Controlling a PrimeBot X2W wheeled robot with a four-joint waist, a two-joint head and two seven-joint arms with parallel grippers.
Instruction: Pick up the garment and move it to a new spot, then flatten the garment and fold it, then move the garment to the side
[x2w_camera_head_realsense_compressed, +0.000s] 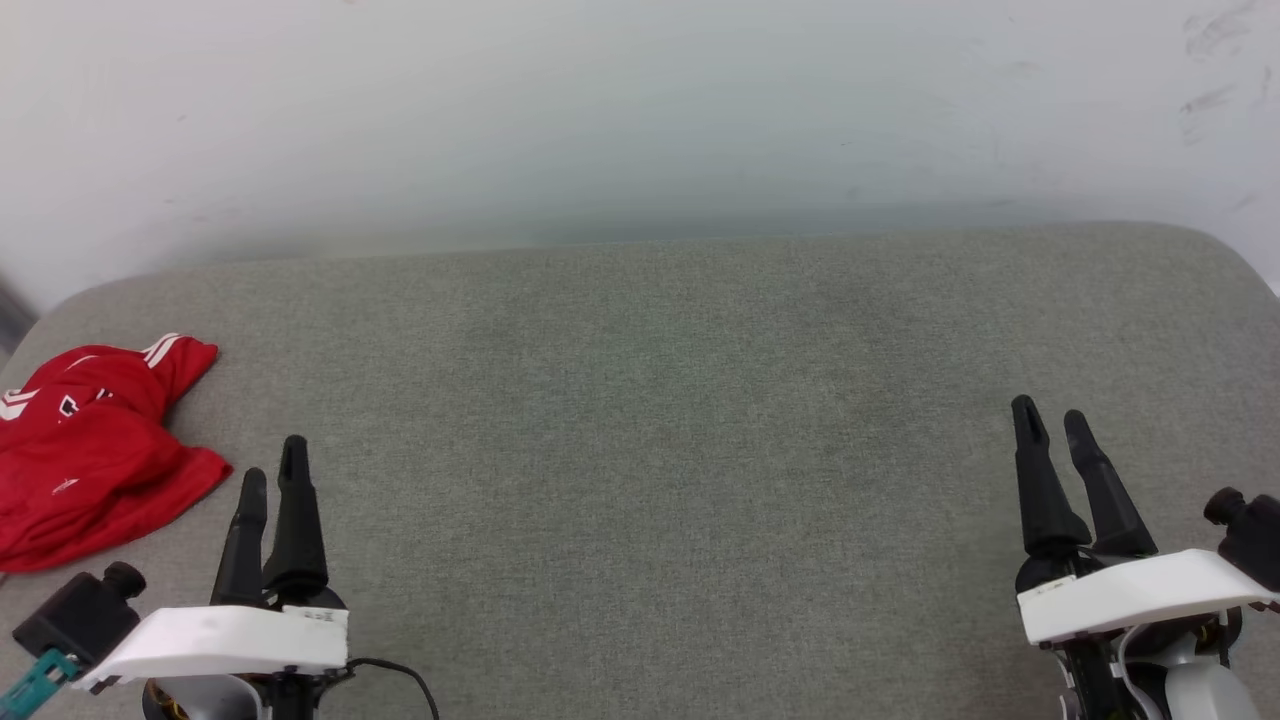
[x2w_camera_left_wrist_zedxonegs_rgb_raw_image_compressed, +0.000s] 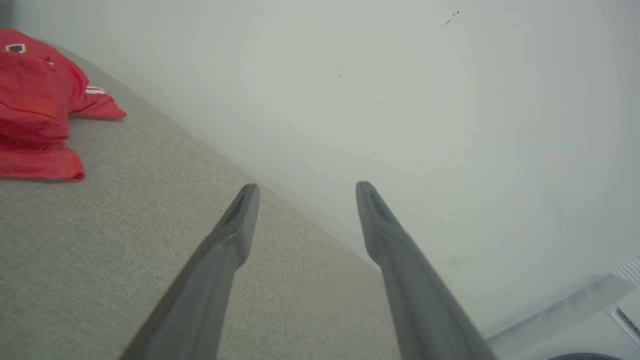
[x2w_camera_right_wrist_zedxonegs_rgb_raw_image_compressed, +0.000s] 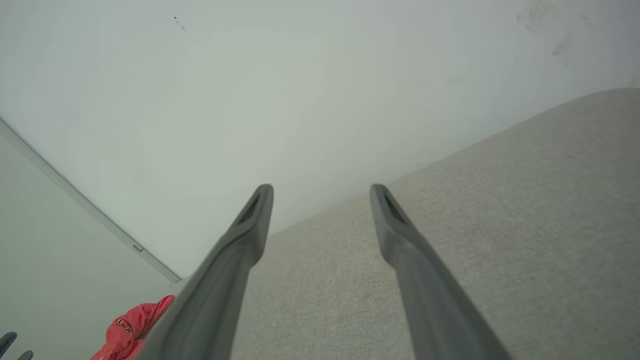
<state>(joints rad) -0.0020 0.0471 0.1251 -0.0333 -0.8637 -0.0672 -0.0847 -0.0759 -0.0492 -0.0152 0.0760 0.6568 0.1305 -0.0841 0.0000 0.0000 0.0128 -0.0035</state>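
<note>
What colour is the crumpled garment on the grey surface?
Red, with white striped trim at one edge; the garment shows best in the head view.

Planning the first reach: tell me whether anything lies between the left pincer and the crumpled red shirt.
Nothing visible does. The open left pincer hangs beside the crumpled red jersey shirt, to its right; only bare grey fabric-covered surface lies between them.

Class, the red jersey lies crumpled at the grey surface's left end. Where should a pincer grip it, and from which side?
Likely the bunched lower-right corner of the garment, approached from its right by the open left pincer, the nearest: folds there stand up for pinching.
</note>
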